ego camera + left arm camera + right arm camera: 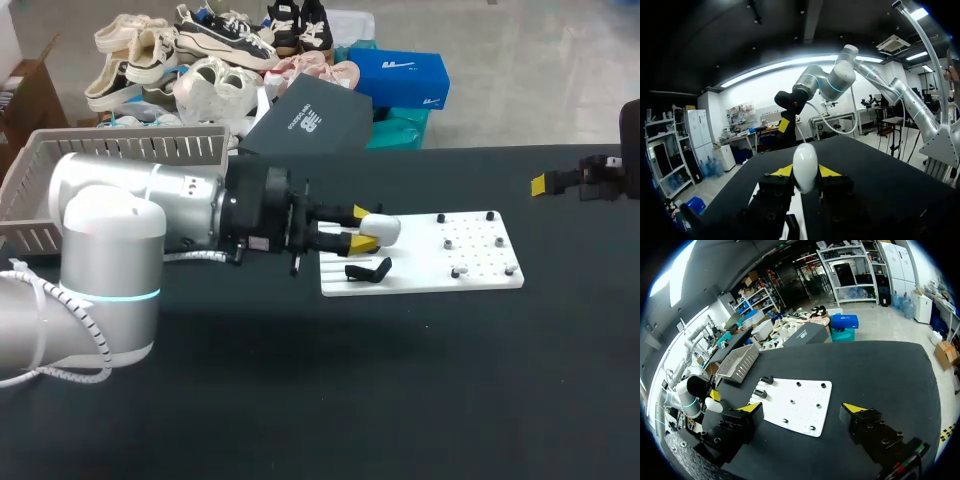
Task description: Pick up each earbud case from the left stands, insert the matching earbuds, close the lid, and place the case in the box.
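White, glossy earbud case (383,229) is pinched betw. both yellow tips of our left gripper (362,228), over the left end of the white board (480,275), near a black stand (368,271). We judge it light, rigid and prob. slippery, so hold it mid-body, clear of the lid. Our right gripper (802,409) is spread wide w/ nothing in it, well off the board's right end.

Silver-grey left arm (110,250), at the left of the frame, had fat rounded links, a thin cyan light ring on one joint, a white spiral-wrapped cable at the lower left, and small dark screws near the wrist. The left gripper (362,228) was black and blocky with yellow tips. The right arm (840,77) was also silver with cyan rings. The right gripper (804,409) had black fingers with screw holes and yellow wedge tips.
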You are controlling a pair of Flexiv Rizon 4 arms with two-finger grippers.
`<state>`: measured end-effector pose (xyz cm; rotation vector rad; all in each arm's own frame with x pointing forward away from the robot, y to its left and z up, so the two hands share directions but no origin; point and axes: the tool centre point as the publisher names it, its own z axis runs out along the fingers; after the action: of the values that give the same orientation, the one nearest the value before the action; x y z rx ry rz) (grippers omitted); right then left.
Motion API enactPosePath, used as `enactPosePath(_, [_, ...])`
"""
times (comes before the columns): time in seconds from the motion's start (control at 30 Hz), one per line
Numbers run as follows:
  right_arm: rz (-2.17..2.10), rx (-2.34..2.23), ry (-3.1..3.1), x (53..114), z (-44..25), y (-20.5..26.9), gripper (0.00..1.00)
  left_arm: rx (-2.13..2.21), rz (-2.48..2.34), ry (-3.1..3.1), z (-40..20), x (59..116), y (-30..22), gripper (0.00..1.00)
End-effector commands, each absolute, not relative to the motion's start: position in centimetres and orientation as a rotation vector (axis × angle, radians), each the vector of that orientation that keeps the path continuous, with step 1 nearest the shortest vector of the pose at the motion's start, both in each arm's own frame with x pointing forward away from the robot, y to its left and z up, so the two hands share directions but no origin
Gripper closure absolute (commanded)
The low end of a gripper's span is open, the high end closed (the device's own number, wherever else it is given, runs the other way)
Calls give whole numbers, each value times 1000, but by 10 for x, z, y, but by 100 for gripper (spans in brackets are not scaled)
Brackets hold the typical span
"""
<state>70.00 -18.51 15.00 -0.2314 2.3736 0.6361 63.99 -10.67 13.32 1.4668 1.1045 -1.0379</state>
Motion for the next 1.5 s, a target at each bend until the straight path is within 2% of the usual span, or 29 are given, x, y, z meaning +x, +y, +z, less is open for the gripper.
enactPosePath(0.03, [636,-231,2374,700,150,-185,0,1453,-1037,1095,133,638,-108,100])
enactPosePath(1.5, [636,-231,2374,700,150,-185,0,1427,-1095,1080,132,641,-112,100])
